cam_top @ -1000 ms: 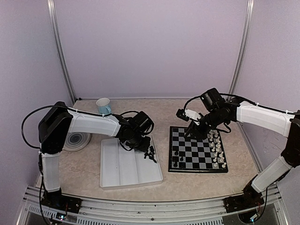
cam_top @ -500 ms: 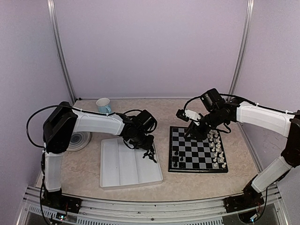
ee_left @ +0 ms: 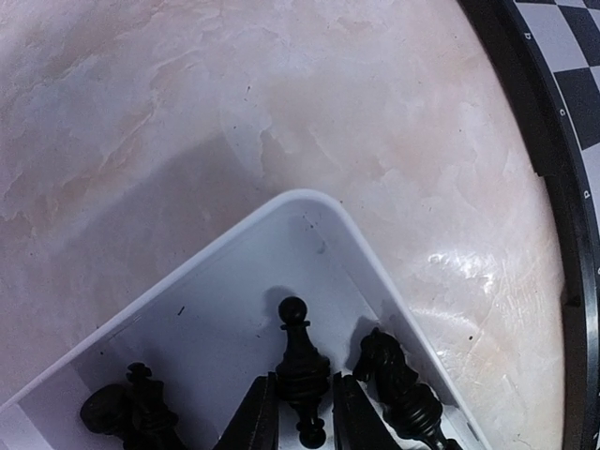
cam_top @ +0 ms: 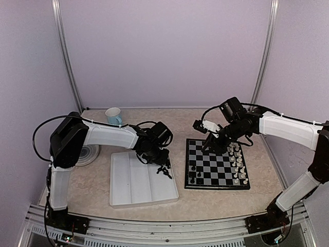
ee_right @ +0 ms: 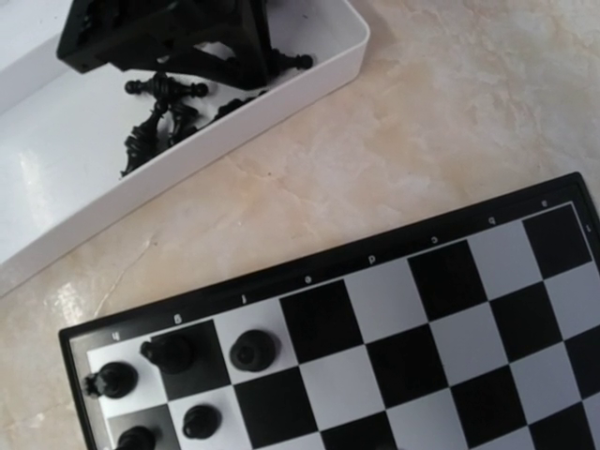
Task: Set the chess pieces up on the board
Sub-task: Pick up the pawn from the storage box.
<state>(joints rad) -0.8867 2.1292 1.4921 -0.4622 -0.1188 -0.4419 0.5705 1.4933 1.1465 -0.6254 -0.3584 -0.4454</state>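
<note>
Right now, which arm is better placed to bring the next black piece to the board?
Left. The left gripper sits in the tray, fingers part open around a black pawn; the right gripper hovers over the board.

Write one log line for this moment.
left gripper: part open around black pawn in tray | right gripper: above board

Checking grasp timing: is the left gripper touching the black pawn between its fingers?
Not yet touching. Left wrist view: the left gripper's fingers stand on both sides of the black pawn, a small gap showing.
</note>
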